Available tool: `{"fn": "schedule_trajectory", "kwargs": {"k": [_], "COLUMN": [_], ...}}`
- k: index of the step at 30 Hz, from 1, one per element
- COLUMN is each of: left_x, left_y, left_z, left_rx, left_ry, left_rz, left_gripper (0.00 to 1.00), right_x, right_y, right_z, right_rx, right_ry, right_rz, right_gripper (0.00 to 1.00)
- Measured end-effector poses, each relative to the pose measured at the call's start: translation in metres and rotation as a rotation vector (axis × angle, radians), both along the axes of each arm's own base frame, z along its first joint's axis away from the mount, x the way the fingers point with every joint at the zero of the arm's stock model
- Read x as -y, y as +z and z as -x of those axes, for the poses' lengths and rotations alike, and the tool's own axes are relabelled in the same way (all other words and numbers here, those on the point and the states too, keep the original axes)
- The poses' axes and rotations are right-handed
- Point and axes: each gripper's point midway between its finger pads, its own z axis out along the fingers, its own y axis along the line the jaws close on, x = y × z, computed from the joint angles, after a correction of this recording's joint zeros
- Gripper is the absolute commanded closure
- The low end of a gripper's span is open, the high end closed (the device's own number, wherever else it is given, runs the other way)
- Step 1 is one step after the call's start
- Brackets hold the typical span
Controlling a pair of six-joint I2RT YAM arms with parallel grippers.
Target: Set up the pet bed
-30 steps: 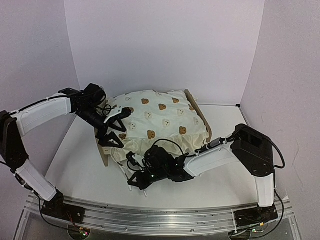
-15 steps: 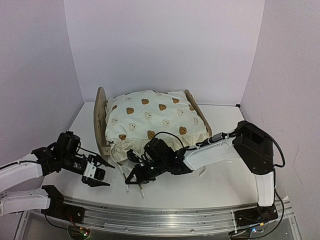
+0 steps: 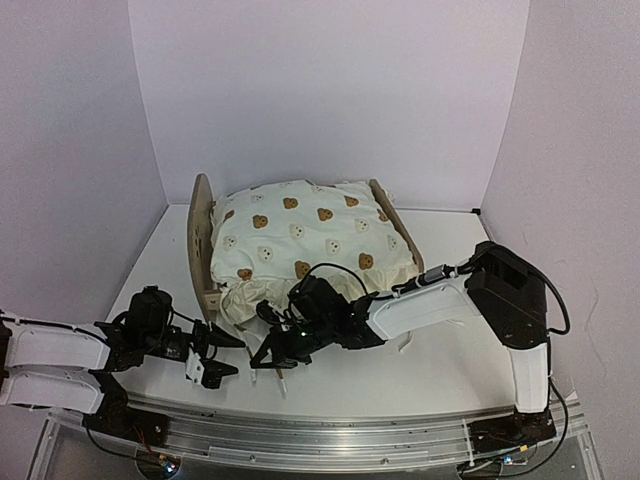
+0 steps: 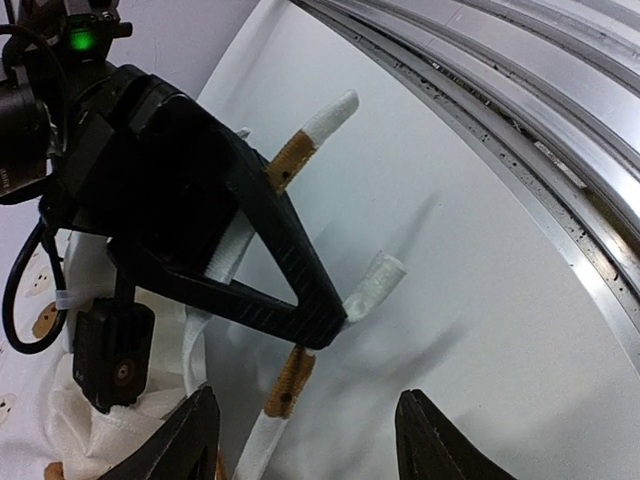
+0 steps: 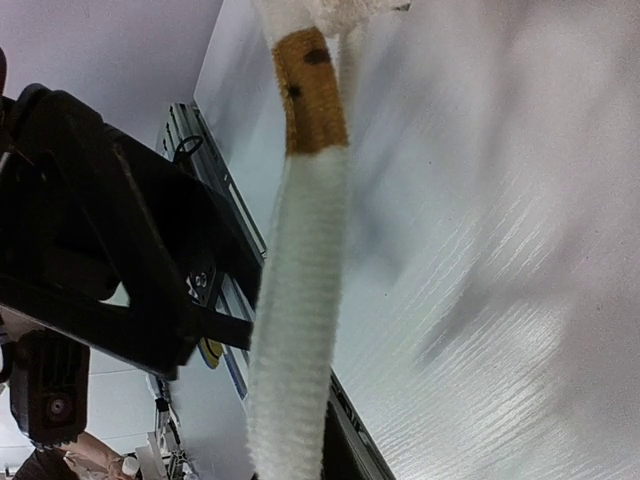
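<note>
White table [image 3: 440,370], lilac walls.

Top: bed [image 3: 201,235] at centre back, under bedding [image 3: 310,235]. Left gripper [image 3: 217,357] low, front left. Right gripper [image 3: 265,358] just before the bed.

Left wrist: own fingers [image 4: 190,440] spread apart; right gripper's tips pinch a tie [image 4: 375,285].

Right wrist: tie fills centre.

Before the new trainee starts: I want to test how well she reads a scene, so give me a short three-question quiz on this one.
1. True or false: the cream bear-print bedding lies on the light-wood pet bed.
2. Fill in: the jaws of the left gripper stand ____.
3. What pinches the white fuzzy tie with a brown band? A left gripper, B right gripper, C neither.
Key: 1 true; 2 open; 3 B.
</note>
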Motion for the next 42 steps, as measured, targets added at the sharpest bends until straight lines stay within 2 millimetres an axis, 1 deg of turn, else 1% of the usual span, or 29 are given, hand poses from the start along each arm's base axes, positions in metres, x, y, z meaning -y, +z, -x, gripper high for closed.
{"fn": "schedule_trajectory", "kwargs": {"k": [2,6,9,11,13,14,16,17,20,21,22,23,25,27,30,32,34,37,40,41,42], "left_x": [0.003,0.010,0.017,0.021,0.024,0.026,0.027,0.027,0.026,0.024,0.023,0.022,0.022,0.025,0.029,0.030,0.029,0.028,0.027,0.027,0.027], "left_y": [-0.007,-0.023,-0.024,-0.021,-0.017,-0.016,-0.016,-0.016,-0.015,-0.015,-0.013,-0.011,0.000,0.018,0.042,0.050,0.052,0.047,0.039,0.037,0.037], "left_z": [0.000,-0.008,-0.017,-0.023,-0.025,-0.026,-0.025,-0.025,-0.022,-0.021,-0.019,-0.017,-0.015,-0.015,-0.017,-0.014,-0.011,-0.007,-0.006,-0.006,-0.006], "left_rx": [-0.006,-0.023,-0.013,-0.002,0.010,0.014,0.012,0.013,0.004,-0.002,-0.015,-0.040,-0.097,-0.170,-0.280,-0.381,-0.474,-0.607,-0.711,-0.738,-0.754], "left_ry": [-0.008,-0.001,0.014,0.026,0.027,0.026,0.025,0.023,0.021,0.021,0.024,0.028,0.036,0.052,0.089,0.117,0.142,0.189,0.240,0.256,0.265], "left_rz": [-0.020,-0.072,-0.082,-0.075,-0.066,-0.063,-0.062,-0.061,-0.068,-0.072,-0.076,-0.083,-0.085,-0.078,-0.067,-0.070,-0.077,-0.101,-0.124,-0.128,-0.129], "left_gripper": [0.50,0.53,0.55,0.63,0.82,0.96,1.00,1.00,1.00,1.00,1.00,1.00,1.00,1.00,1.00,1.00,1.00,1.00,1.00,1.00,1.00], "right_x": [0.000,-0.001,0.000,0.000,0.000,0.000,0.000,0.000,0.004,0.007,0.012,0.017,0.029,0.039,0.048,0.056,0.065,0.078,0.085,0.087,0.087], "right_y": [0.000,0.001,0.001,0.002,0.002,0.002,0.002,0.002,-0.003,-0.008,-0.015,-0.023,-0.038,-0.050,-0.048,-0.048,-0.048,-0.042,-0.022,-0.012,-0.006], "right_z": [0.000,0.001,0.000,0.001,0.001,0.001,0.001,0.000,-0.005,-0.007,-0.008,-0.009,-0.011,-0.009,-0.012,-0.013,-0.013,-0.010,-0.004,-0.001,-0.001], "right_rx": [-0.002,-0.004,-0.007,-0.008,-0.009,-0.009,-0.009,-0.009,-0.021,-0.020,-0.028,-0.023,-0.019,-0.018,0.015,0.052,0.109,0.221,0.385,0.454,0.486], "right_ry": [0.000,0.002,0.003,0.006,0.007,0.007,0.007,0.005,-0.027,-0.038,-0.057,-0.069,-0.088,-0.098,-0.109,-0.109,-0.101,-0.076,-0.037,-0.025,-0.025], "right_rz": [0.000,-0.003,-0.003,-0.005,-0.006,-0.006,-0.006,-0.006,0.010,0.021,0.046,0.080,0.143,0.191,0.211,0.229,0.245,0.265,0.242,0.223,0.210], "right_gripper": [1.00,1.00,1.00,1.00,1.00,1.00,1.00,0.98,0.76,0.70,0.62,0.58,0.54,0.53,0.51,0.50,0.48,0.46,0.43,0.39,0.35]}}
